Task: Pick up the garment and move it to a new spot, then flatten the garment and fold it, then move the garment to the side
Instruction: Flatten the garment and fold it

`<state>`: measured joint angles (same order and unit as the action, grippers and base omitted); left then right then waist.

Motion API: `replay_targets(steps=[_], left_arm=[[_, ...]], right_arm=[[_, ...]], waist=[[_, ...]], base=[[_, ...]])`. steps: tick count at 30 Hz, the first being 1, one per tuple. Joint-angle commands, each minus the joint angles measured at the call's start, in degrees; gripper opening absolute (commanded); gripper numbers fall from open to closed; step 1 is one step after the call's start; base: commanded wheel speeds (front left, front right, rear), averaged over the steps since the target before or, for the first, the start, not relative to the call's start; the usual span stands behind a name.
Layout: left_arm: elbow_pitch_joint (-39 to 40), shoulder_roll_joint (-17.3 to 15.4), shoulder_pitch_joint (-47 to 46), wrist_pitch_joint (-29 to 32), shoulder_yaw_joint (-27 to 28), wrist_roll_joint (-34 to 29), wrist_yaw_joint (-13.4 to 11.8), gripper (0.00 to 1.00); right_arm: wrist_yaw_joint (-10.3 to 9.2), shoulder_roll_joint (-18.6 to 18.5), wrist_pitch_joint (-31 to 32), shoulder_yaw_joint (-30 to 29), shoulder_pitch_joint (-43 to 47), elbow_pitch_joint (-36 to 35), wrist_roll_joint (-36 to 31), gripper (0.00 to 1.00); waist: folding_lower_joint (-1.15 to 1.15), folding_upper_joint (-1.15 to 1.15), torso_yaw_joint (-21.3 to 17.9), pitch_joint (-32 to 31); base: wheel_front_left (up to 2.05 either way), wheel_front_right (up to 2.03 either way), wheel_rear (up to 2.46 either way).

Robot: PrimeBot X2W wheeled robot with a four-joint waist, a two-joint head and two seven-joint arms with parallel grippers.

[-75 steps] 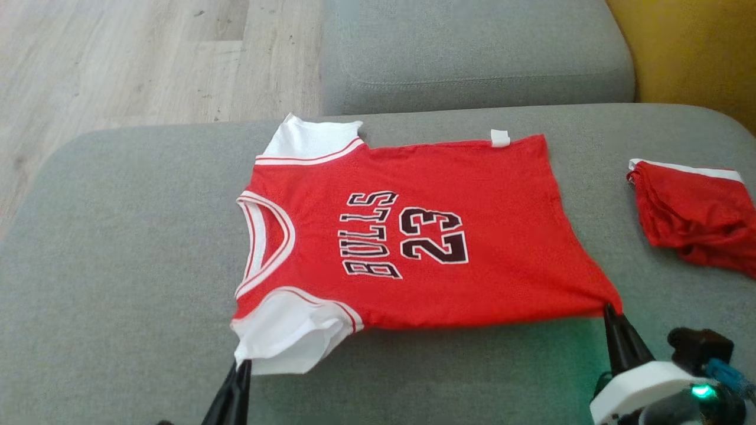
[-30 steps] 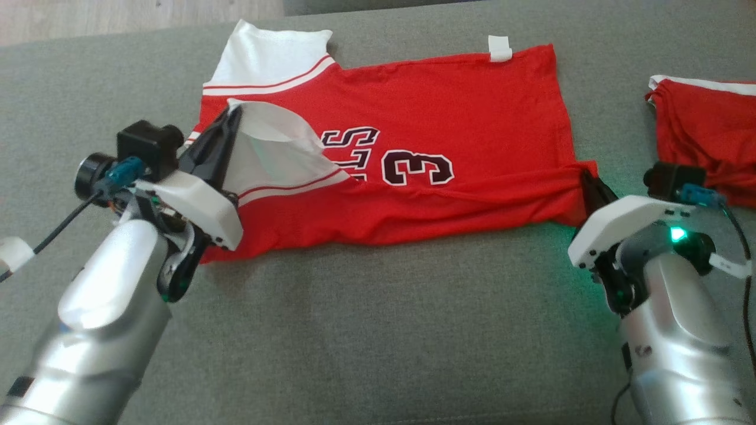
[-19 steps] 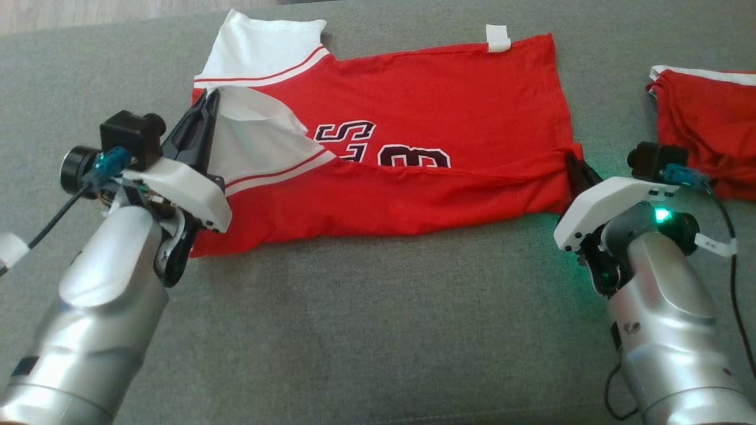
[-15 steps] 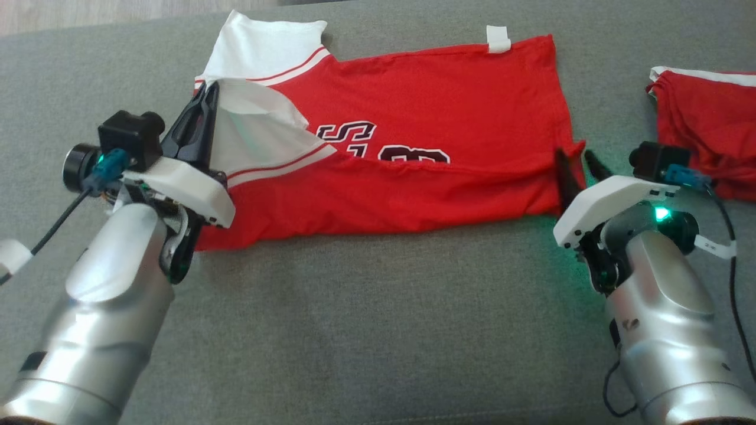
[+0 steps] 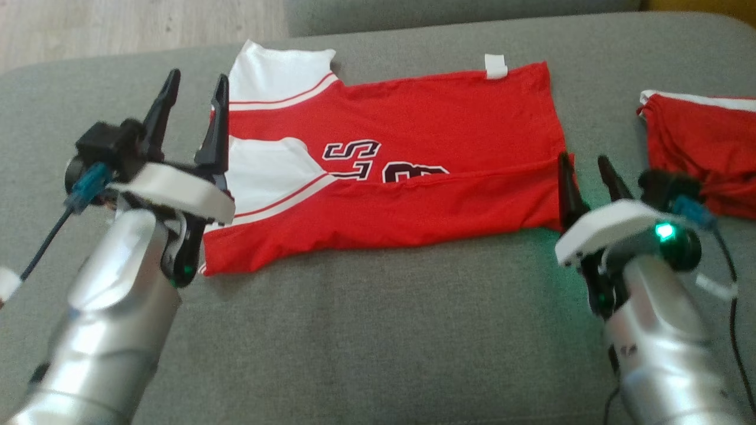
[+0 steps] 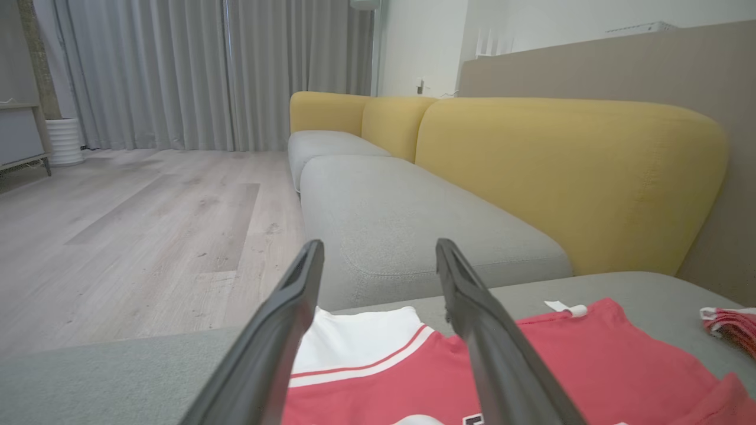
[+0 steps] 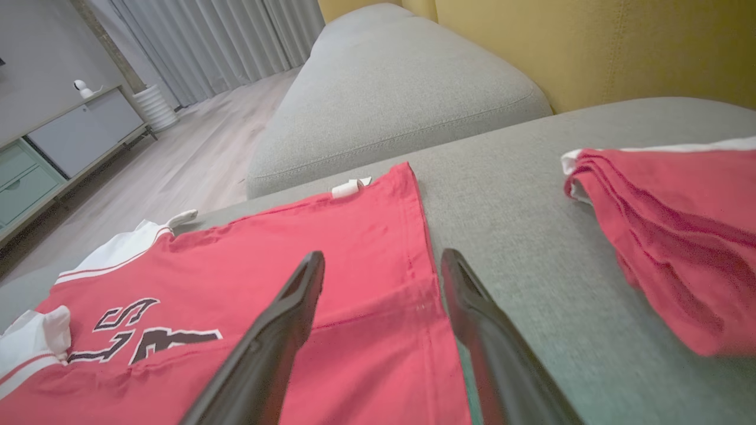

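Both tools stand wide and empty: my left tool [image 5: 198, 79] hangs by the collar end and my right tool [image 5: 583, 159] at the hem end of the red basketball jersey with white sleeves [image 5: 413, 112]. It lies across the far half of the grey fabric sofa cushion [image 5: 378, 330], near long edge folded over the lettering. I judge a finger snagging cloth could drag the loose fold open, and the right arm could nudge the crumpled red garment [image 5: 703, 147] by the cushion's right edge.
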<state>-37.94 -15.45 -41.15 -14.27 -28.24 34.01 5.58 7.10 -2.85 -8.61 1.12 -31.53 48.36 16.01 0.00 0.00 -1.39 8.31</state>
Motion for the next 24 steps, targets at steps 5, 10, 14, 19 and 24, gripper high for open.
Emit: replay_targets(steps=[5,10,14,19,24], left_arm=[[5.22,-3.62,5.84,1.28,3.39,2.95,-0.67,1.0],[10.82,-4.43,15.21,5.99,3.34,5.59,-3.64,1.0],[15.23,-3.49,21.32,9.34,2.78,7.76,-6.0,1.0],[17.67,-2.18,24.29,11.73,3.64,10.19,-9.1,1.0],[16.47,-0.62,24.46,13.78,6.28,13.92,-11.83,1.0]], right_arm=[[0.39,-0.03,-0.77,1.08,4.56,-6.57,-1.4,1.0],[0.39,-0.03,1.07,0.03,10.32,-13.37,-2.37,1.0],[0.39,-0.03,3.59,-1.49,14.03,-19.13,-3.31,1.0],[0.39,-0.03,6.89,-2.76,16.81,-25.59,-3.88,1.0],[0.39,-0.03,9.28,-3.31,17.65,-29.64,-3.98,1.0]], waist=[[0.0,0.0,0.59,-2.62],[0.0,0.0,1.09,-2.96],[0.0,0.0,1.28,-1.96],[0.0,0.0,0.92,-0.24],[0.0,0.0,0.26,1.36]], base=[[0.0,0.0,0.0],[0.0,0.0,0.0],[0.0,0.0,0.0],[0.0,0.0,0.0],[0.0,0.0,0.0]])
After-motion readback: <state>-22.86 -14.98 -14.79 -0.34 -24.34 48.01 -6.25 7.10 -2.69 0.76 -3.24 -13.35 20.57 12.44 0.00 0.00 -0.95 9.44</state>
